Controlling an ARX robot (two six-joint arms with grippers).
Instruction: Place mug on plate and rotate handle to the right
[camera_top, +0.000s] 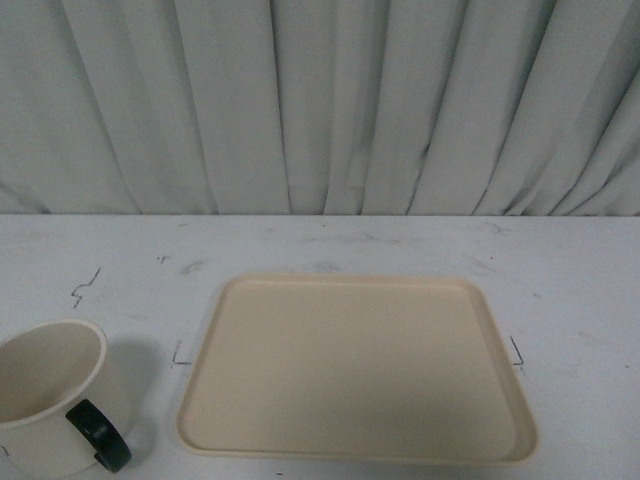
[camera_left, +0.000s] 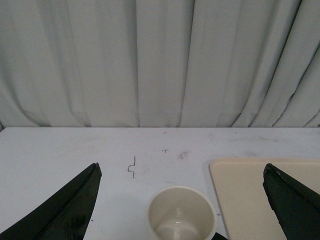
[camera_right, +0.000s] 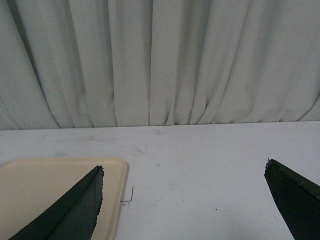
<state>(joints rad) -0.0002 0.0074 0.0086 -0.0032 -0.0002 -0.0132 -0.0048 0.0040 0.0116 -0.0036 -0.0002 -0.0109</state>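
Observation:
The cream-white mug (camera_top: 50, 395) stands upright on the table at the front left, left of the plate, its black handle (camera_top: 98, 436) toward the front right. The smiley face is hidden. The beige plate (camera_top: 358, 368) lies empty in the middle. In the left wrist view the mug (camera_left: 181, 214) sits between and below my open left gripper (camera_left: 182, 166), with the plate (camera_left: 250, 195) beside it. My right gripper (camera_right: 184, 167) is open and empty over bare table, with the plate's corner (camera_right: 50, 190) at one side. Neither arm shows in the front view.
A white table (camera_top: 560, 290) runs back to a pale pleated curtain (camera_top: 320, 100). Small dark corner marks (camera_top: 180, 355) lie on the table by the plate's sides.

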